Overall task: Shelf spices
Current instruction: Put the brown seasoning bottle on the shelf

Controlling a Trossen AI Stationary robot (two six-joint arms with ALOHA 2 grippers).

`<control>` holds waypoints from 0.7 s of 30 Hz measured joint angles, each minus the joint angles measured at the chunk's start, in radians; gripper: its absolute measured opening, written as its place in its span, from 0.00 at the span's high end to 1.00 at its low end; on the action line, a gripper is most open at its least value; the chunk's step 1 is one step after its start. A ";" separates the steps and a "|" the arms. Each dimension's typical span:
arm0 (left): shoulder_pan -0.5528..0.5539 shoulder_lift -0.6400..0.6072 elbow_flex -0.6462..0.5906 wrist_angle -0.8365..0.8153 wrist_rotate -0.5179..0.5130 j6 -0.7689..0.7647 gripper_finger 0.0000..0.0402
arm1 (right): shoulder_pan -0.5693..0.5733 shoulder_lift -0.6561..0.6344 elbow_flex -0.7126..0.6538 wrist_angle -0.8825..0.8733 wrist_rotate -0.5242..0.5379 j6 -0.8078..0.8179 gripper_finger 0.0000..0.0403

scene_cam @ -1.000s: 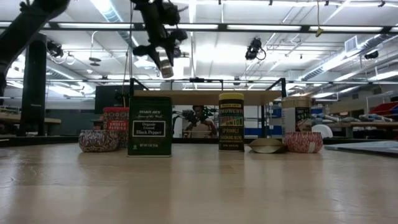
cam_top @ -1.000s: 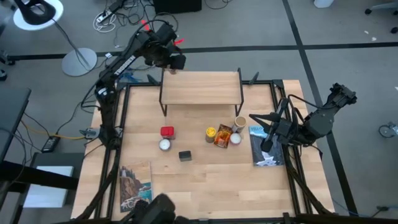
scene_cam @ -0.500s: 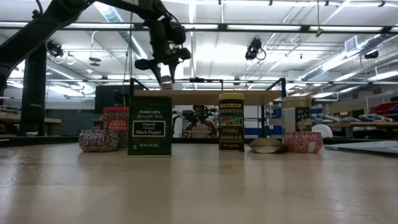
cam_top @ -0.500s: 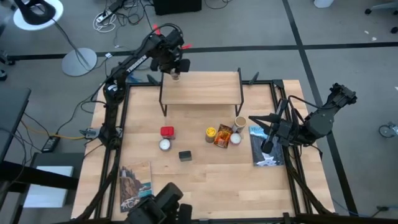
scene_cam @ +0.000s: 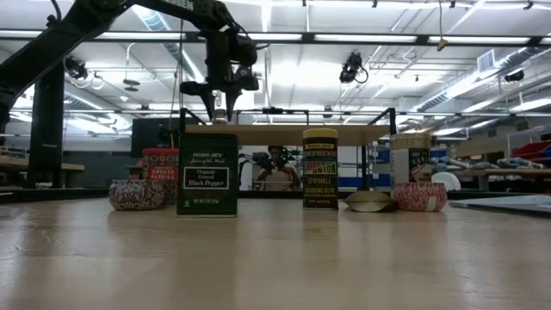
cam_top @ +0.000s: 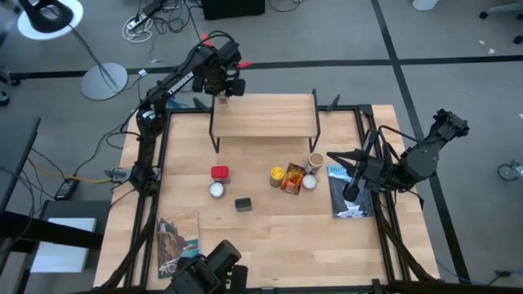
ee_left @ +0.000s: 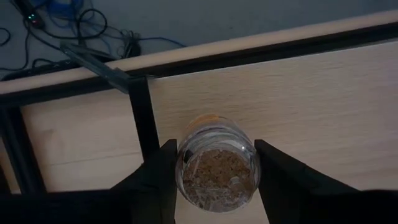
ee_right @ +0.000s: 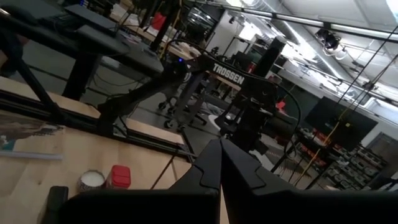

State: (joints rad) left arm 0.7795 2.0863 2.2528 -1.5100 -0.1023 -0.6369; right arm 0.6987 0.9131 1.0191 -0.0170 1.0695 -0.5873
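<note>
While I am holding a small glass jar of brownish granules between my left gripper's fingers, I am hanging it over the left end of the shelf, just above the wooden top near its black leg. In the wrist view the jar's base is facing the camera and its pale cap is pointing down at the plank; whether it is touching the wood I cannot tell. I judge this to be the placing step: the next move is calling for a short descent until the jar is resting on the plank, then a parting of the fingers and a straight lift clear.

Below the shelf, on the table, the other spices are waiting: a red tin, a dark tin, a yellow jar, an orange packet and a tan jar, all closed. My right gripper is resting shut and empty at the table's right side, over a book.
</note>
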 joint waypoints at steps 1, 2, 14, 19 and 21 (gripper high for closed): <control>0.000 0.000 0.000 0.002 -0.001 0.000 0.58 | 0.000 0.000 0.000 0.000 0.000 0.000 0.99; 0.000 0.000 0.000 0.009 -0.002 0.000 0.58 | 0.000 0.000 0.000 -0.001 0.000 0.000 0.99; 0.000 0.023 0.000 0.062 -0.031 -0.024 0.58 | 0.000 0.000 0.000 0.000 -0.001 0.000 0.99; -0.001 0.037 0.000 0.069 -0.039 -0.028 0.58 | 0.000 0.000 0.000 0.000 -0.001 0.000 0.99; 0.000 0.038 0.000 0.077 -0.038 -0.030 0.58 | 0.000 0.000 0.000 0.000 -0.001 0.000 0.99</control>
State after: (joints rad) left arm 0.7792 2.1242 2.2532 -1.4328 -0.1398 -0.6666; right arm 0.6987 0.9131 1.0191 -0.0174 1.0683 -0.5873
